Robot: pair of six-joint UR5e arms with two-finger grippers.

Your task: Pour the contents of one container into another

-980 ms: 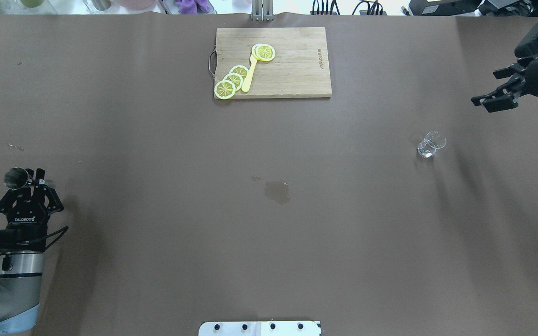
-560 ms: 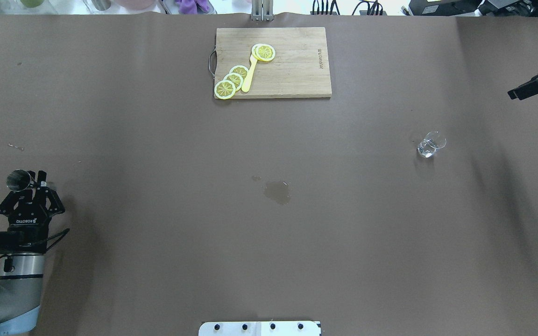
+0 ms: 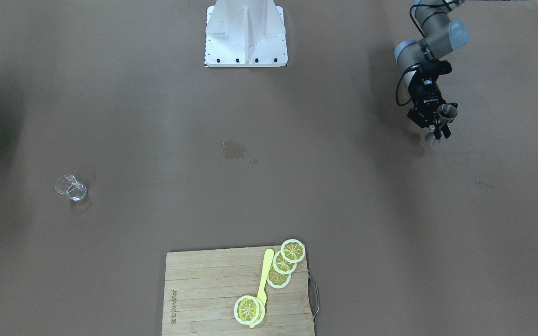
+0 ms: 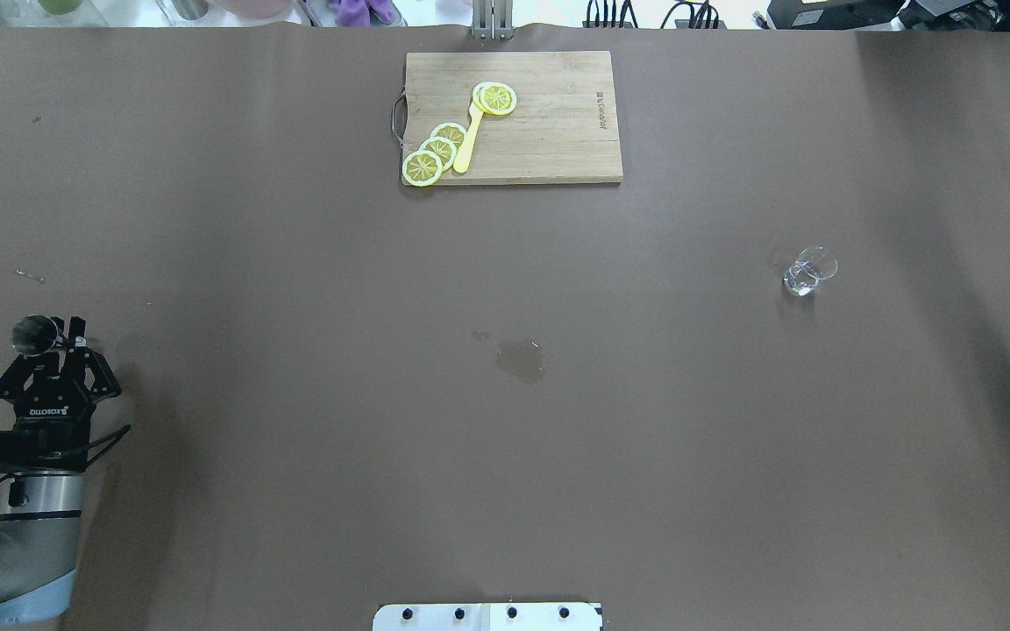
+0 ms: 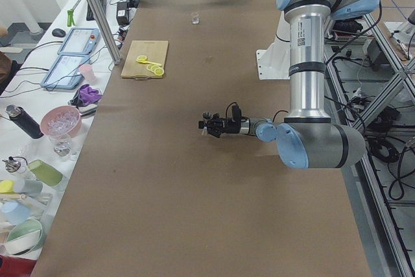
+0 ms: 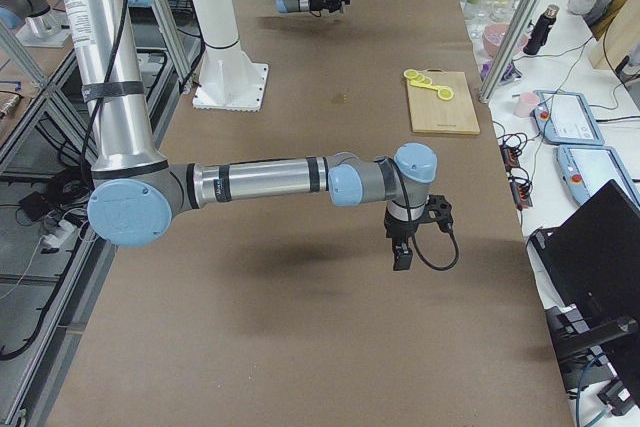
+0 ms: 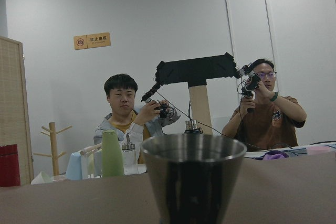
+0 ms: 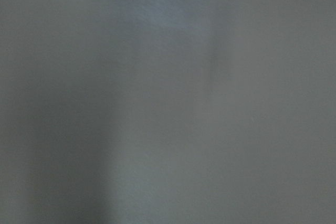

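A steel cup is held upright above the table's left side, with my left gripper shut on its lower part. In the left wrist view the steel cup fills the bottom centre, rim up. A small clear glass stands alone on the right side of the table, far from the cup. My right gripper shows only in the exterior right and left views, hanging above the table near its end; I cannot tell if it is open or shut. The right wrist view is a grey blur.
A wooden cutting board with lemon slices and a yellow utensil lies at the far middle. A wet patch marks the table's centre. The white base plate sits at the near edge. Two people sit beyond the table.
The right gripper has withdrawn to the right and left the overhead view. The left gripper with the steel cup has barely shifted.
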